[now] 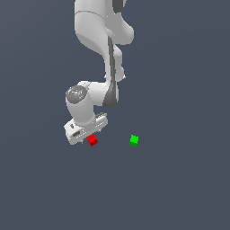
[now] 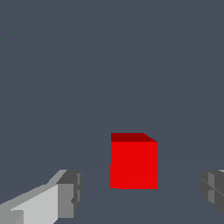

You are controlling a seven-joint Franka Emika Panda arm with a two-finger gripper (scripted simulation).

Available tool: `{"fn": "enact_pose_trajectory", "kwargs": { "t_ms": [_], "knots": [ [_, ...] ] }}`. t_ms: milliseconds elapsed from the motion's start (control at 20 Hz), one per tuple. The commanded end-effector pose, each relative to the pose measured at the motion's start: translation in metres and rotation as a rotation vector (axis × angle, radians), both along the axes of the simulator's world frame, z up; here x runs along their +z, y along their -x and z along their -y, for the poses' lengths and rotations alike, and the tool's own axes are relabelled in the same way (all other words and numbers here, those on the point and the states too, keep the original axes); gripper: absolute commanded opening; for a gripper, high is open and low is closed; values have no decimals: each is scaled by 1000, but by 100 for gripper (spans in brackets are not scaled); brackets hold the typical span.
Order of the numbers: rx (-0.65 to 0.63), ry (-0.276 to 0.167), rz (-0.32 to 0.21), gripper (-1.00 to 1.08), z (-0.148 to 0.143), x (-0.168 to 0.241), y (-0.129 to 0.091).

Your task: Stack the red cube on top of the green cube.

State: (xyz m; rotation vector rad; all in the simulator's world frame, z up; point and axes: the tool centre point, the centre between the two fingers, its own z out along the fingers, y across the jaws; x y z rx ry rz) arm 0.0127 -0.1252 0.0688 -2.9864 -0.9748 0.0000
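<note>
The red cube point(image 2: 133, 162) is seen between the pincer point(image 2: 142, 194) fingers point(image 2: 70, 194), with clear gaps on both sides; the pincer is spread wide and nothing is gripped. The green cube point(image 1: 134, 140) lies well apart, toward the exterior view's right. Only bare grey floor point(image 1: 179, 188) is seen around both cubes.

**No readable markings**

Nothing legible anywhere in either view: no text, label, brand, number or sign. Plain, unmarked faces on the red cube point(image 2: 133, 164) and the green cube point(image 1: 134, 140). Bare white casing on the arm point(image 1: 96, 40), no logo or lettering. Uniform dark grey surface point(image 1: 179, 188), likewise blank.
</note>
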Motion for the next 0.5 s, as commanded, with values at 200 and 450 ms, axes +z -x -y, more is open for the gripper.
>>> {"fn": "enact_pose_trajectory", "kwargs": {
  "t_ms": [200, 450],
  "knots": [
    [-4, 0, 0, 100, -1, 1, 0],
    [-4, 0, 0, 100, -1, -9, 0]
  ]
}}
